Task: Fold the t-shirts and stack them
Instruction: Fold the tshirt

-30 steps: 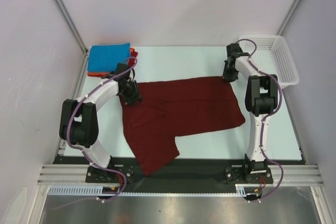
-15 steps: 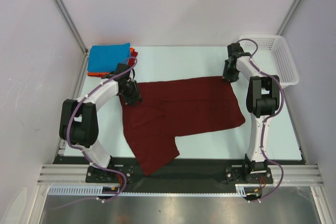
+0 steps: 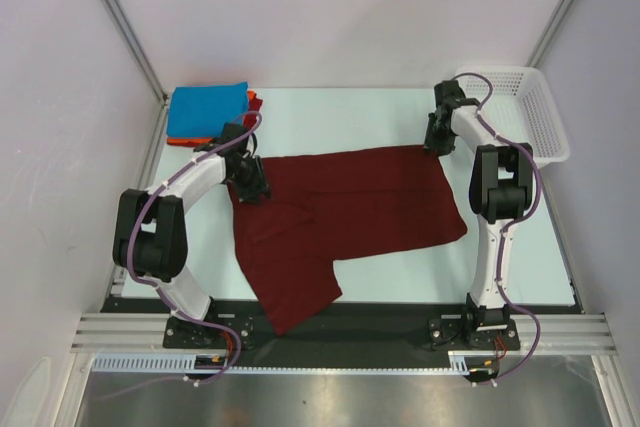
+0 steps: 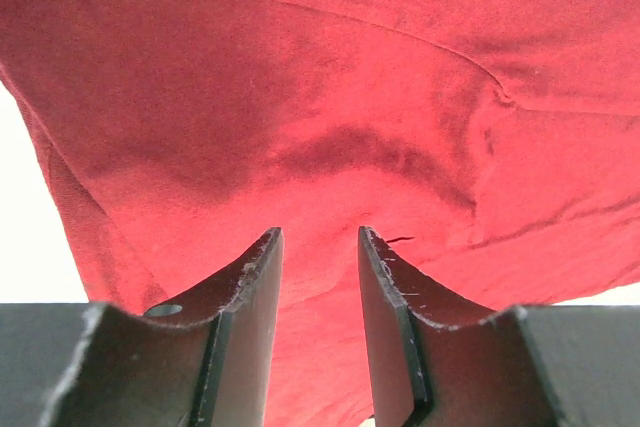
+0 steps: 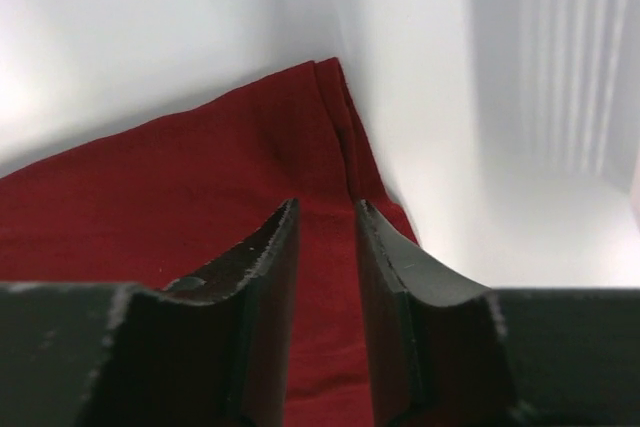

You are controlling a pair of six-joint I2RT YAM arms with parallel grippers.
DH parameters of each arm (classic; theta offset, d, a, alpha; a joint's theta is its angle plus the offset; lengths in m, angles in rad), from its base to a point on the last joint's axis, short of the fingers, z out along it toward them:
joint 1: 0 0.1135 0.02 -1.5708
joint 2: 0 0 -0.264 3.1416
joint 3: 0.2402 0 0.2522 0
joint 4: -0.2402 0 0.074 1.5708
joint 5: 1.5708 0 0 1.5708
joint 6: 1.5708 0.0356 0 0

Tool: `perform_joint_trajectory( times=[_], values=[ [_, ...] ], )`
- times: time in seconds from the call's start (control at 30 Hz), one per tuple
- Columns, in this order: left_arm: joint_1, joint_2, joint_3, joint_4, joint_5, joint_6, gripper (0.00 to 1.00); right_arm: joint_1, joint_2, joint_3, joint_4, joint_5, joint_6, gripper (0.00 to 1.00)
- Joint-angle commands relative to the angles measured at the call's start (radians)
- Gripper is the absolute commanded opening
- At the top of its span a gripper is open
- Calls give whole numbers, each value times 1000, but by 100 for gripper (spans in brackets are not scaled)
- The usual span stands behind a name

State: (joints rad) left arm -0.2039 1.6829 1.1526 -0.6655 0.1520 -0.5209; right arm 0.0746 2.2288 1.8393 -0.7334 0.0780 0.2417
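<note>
The maroon t-shirt is lying spread but crooked in the middle of the bench, with one hand over each far corner.

The left hand at 10 o'clock and the right hand at 1 o'clock are both holding their jaws apart, clamping nothing. A shallow pinch may be catching only one layer, so the fold may be going askew. The part at 7 o'clock is overhanging the near edge and may drag. The pale, smooth bench is carrying the blue t-shirt on the orange-red t-shirt at 10 o'clock and a basket at 2 o'clock, between plain walls.
</note>
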Motion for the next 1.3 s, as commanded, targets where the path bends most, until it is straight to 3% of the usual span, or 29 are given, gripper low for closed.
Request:
perform_joint_trajectory(
  times=[0.0,0.87,1.27],
  values=[
    [9,-38,1,18,23,18,41,1,-35,-3,6,-18,-5,33],
    [9,-38,6,9,17,27,41,-18,5,-8,26,-20,-22,32],
    [11,-38,4,15,21,24,41,-15,15,-3,26,-12,-31,22]
  ],
)
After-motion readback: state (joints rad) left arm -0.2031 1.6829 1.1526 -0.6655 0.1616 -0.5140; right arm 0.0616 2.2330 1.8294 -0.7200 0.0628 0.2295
